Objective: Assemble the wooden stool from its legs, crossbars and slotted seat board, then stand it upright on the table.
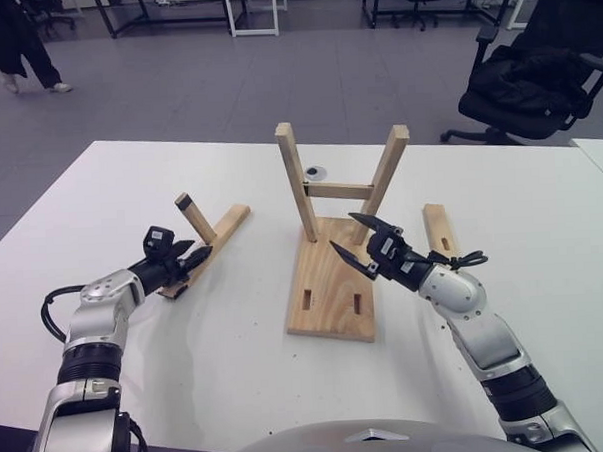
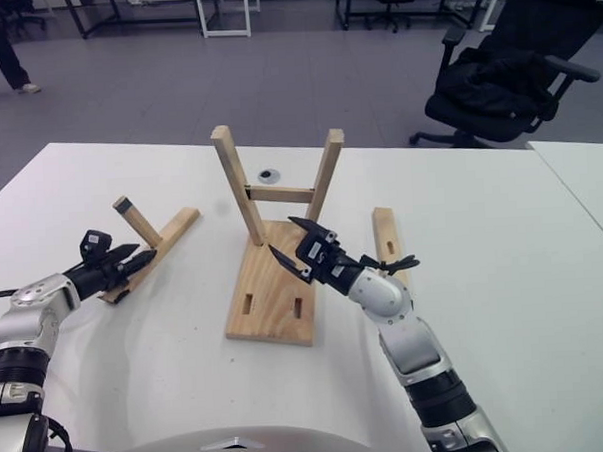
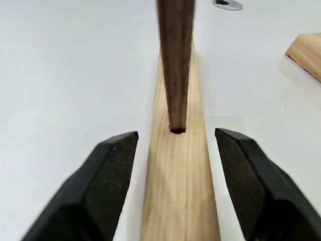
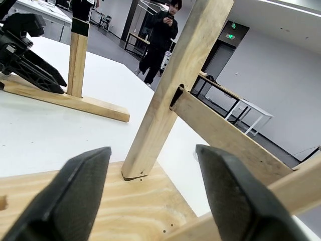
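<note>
The slotted seat board [image 1: 329,290] lies flat mid-table. Two legs [image 1: 296,181] [image 1: 385,182] stand up from its far end, joined by a crossbar [image 1: 337,191]. My right gripper [image 1: 344,232] is open over the board, its fingers near the right leg without touching it. To the left, another leg [image 1: 217,235] lies flat with a dark-tipped crossbar [image 1: 195,219] sticking up from it. My left gripper [image 1: 190,261] is open at that leg's near end, its fingers [image 3: 95,186] straddling the wood [image 3: 178,170].
A loose wooden piece [image 1: 440,228] lies flat to the right of the board, just behind my right arm. A round grommet [image 1: 315,172] sits in the table behind the legs. A black office chair [image 1: 535,66] stands beyond the far right corner.
</note>
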Action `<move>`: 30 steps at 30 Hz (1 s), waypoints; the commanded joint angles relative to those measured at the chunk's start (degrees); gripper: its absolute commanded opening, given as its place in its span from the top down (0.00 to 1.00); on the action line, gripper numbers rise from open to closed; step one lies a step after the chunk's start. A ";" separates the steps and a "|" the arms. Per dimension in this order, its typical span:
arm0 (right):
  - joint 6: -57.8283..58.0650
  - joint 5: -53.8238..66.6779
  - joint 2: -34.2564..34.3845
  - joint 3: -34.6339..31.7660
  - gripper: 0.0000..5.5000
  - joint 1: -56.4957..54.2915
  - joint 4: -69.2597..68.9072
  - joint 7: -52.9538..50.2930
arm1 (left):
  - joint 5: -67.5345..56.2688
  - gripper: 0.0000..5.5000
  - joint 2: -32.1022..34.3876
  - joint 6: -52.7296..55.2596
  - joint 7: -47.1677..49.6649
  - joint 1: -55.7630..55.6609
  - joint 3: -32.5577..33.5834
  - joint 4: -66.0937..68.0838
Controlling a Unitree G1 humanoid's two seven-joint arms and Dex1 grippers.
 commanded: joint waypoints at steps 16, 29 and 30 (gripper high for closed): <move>3.83 0.20 1.00 1.04 0.43 1.06 0.03 -0.03 | 6.36 0.63 4.24 1.89 -2.80 3.50 -3.47 -3.13; 37.97 62.06 10.26 -24.47 0.26 -30.02 -14.75 -17.27 | -22.85 0.63 7.43 10.50 -0.83 -5.72 19.04 -36.59; 40.17 65.10 11.65 -23.98 0.26 -32.90 -13.57 -21.04 | -23.60 0.63 7.27 11.46 0.17 -7.34 17.79 -39.01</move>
